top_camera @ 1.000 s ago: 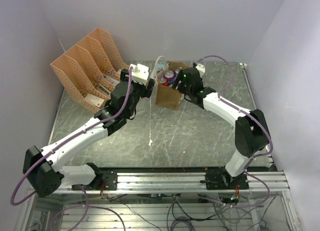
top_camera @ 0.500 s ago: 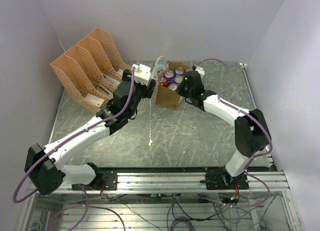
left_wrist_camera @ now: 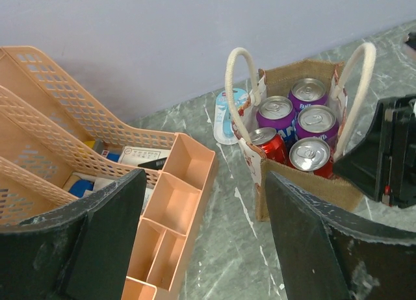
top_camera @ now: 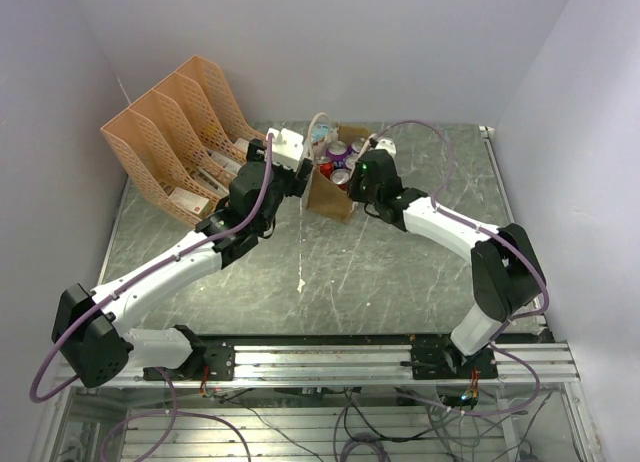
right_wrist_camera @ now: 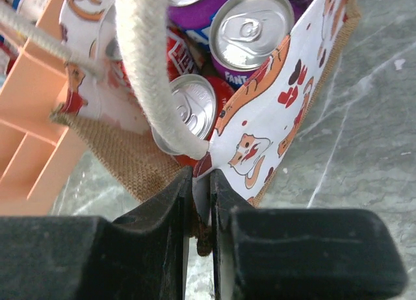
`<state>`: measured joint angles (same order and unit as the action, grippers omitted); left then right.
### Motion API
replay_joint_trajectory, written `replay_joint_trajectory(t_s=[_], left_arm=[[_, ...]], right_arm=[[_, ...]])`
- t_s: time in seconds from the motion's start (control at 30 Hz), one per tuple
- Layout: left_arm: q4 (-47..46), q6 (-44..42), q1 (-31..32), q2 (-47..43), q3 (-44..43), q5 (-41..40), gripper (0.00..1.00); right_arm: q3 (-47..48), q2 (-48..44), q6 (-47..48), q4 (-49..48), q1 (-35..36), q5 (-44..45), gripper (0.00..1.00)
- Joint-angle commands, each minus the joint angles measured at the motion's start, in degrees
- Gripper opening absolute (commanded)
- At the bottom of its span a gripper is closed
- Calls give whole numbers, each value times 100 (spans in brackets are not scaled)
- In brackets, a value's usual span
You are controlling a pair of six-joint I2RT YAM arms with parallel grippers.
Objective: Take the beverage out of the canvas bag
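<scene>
Right gripper pressed together on the printed rim of the canvas bag, pinching the fabric just beside the base of a cream rope handle. Left gripper spread and empty, poised short of the bag over the end of the orange file rack. The bag stands upright on the table, toward its far side between the two wrists. It holds five beverage cans, upright and touching one another, two red-bodied and three purple. The fabric is soft and probably light, so it would likely rise with a can unless its rim is held down. The cans are rigid and smooth-walled, and if full they are heavy for their size. Their sides are crowded by neighbours and cloth, so the best hold is judged to be across the upper shoulder of an outer can, drawn straight up. A pale blue-and-white packet lies just behind the bag.
</scene>
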<state>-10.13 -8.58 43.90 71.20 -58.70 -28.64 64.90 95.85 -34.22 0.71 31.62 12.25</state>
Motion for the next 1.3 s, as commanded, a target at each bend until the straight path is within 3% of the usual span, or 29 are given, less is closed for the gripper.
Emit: replay_joint_trajectory(t_s=[0.0,0.57,0.9,1.27], left_arm=[[-351,36,-40,-10,-67,-14,83],[-403,-17,-108,-18,-46,-187,82],[-146,104,-127,1,-208,-7,80],[256,194,-132,-127,-445,292,81]], right_arm=[[-189,-330,192,290,470,-451,0],[-1153,-1611,142,1302,1791,-357,0],[-2457,-2881,-1094,1107,3165,66,0],[-2843,-2917,-1534,1131,3613,898,0]])
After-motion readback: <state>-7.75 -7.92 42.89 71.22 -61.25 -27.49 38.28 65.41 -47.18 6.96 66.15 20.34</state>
